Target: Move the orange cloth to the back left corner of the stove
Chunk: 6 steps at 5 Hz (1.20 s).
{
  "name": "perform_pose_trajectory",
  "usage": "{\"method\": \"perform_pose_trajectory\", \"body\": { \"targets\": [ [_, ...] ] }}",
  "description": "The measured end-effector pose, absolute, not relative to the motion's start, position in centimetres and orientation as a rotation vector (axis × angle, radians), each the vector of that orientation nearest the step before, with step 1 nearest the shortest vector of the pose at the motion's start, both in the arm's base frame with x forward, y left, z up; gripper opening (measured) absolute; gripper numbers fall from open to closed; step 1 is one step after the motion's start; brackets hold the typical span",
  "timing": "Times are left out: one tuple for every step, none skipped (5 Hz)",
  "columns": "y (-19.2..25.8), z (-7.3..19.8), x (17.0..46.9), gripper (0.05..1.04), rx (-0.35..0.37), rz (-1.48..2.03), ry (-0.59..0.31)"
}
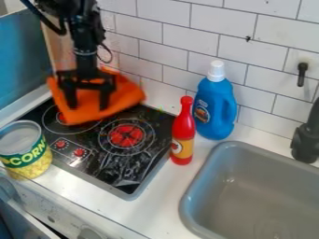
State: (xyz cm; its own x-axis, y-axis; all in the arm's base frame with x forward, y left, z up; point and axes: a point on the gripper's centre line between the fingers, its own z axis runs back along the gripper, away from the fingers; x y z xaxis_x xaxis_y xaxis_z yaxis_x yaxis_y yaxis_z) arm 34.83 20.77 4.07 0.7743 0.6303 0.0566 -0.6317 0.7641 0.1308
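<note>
The black gripper point(88, 103) hangs down over the back left of the stove, its two fingers apart. An orange cloth point(121, 95) spreads behind and around the fingers, and part of it shows between them. The cloth covers part of the back left burner. Whether the fingertips touch the cloth I cannot tell.
A corn can point(28, 151) stands at the stove's front left corner. Right of the black stove point(106, 161) are a red bottle point(183, 133) and, behind it, a blue detergent bottle point(215, 109). Farther right are the grey sink point(249, 186) and a black faucet point(305, 144). A tiled wall rises behind.
</note>
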Motion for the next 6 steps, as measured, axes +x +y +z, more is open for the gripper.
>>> {"method": "perform_pose_trajectory", "body": {
  "targets": [
    [21.9,4.2,34.8,1.0,0.17,0.7,0.011],
    [22.0,4.2,33.7,1.001,0.169,0.715,0.034],
    [22.2,5.0,32.3,1.0,0.123,0.726,0.045],
    [21.7,8.4,32.4,1.0,0.088,0.712,-0.036],
    [21.2,9.2,32.1,1.0,0.066,0.668,-0.024],
    [20.6,12.2,31.6,1.0,0.06,0.616,-0.072]
  ]
}}
